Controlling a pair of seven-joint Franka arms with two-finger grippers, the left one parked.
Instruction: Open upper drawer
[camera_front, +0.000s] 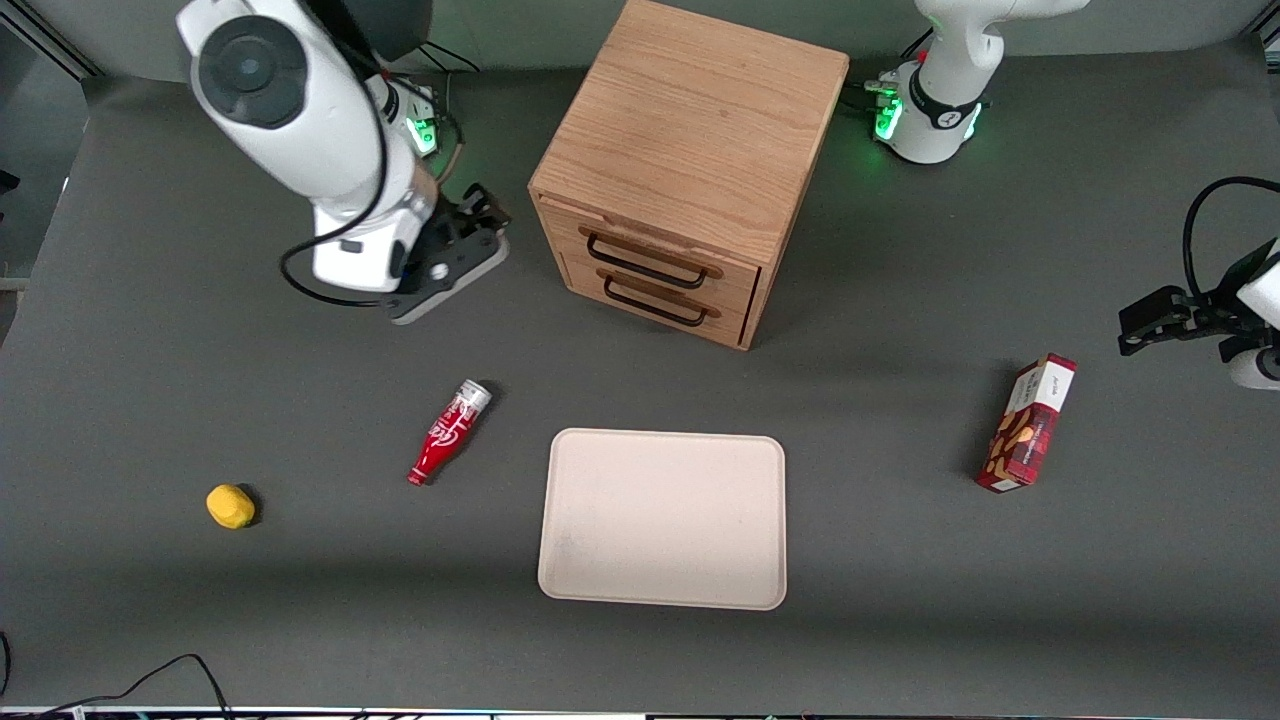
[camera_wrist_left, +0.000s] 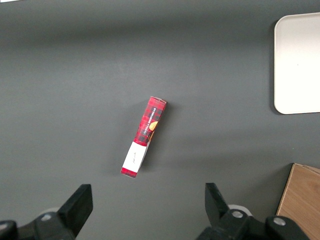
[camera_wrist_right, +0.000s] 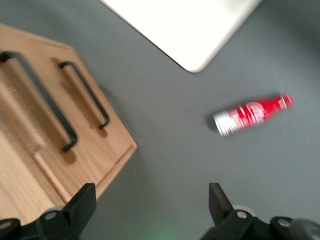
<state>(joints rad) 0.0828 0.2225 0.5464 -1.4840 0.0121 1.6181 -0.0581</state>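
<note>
Gripper (camera_front: 478, 225) hung beside the cabinet (camera_front: 690, 140), fingers spread and empty; upper drawer (camera_front: 655, 255) was closed

I see my gripper (camera_front: 478, 222) beside the cabinet (camera_front: 690, 150), the tray (camera_front: 663, 519) nearer the camera, bottle (camera_front: 447, 432) beside it.

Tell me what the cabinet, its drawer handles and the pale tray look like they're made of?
The cabinet looks like light oak, or an oak veneer: grain lines show. The upper drawer has a thin black bar handle, probably metal wire. The tray looks like matte cream plastic. The open gripper hangs beside the cabinet.
</note>
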